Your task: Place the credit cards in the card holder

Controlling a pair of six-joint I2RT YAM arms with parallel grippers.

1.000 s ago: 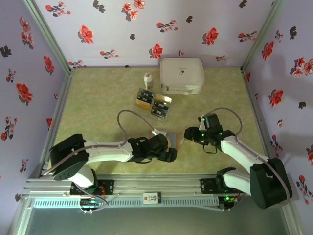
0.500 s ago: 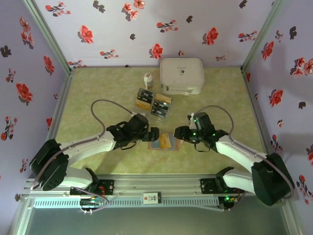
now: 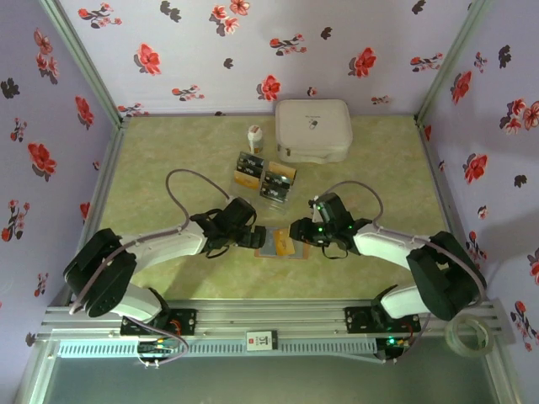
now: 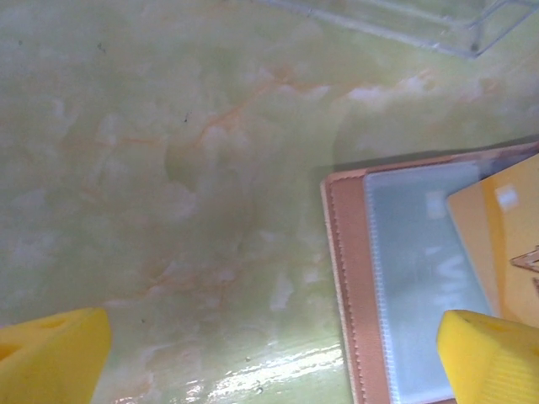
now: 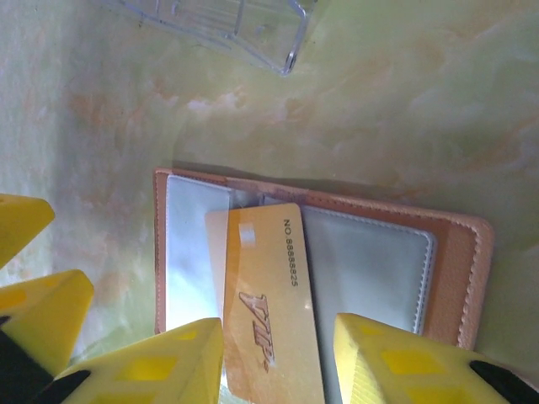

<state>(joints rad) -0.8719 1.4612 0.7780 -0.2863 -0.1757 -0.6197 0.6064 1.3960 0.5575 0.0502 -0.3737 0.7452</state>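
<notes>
One gold-orange card [image 5: 265, 311] lies lengthwise across the opened card holder [image 5: 455, 261]. Whether its far end is tucked under a sleeve I cannot tell, and I judge it not fully seated. The other credit cards [image 3: 265, 178], black and gold, stand in a clear plastic rack [image 5: 244, 25] beyond the holder.

The holder is flat tan stitched leather with glossy grey pockets, on the marbled green tabletop [image 4: 168, 168].

The right claw [image 5: 278, 370] straddles the card's near end, narrowed around it. Whether it pinches the card I cannot tell. The left claw [image 4: 269, 362], at the holder's left edge, gapes released.

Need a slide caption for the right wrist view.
Right gripper straddling a gold card that lies on the open card holder.
</notes>
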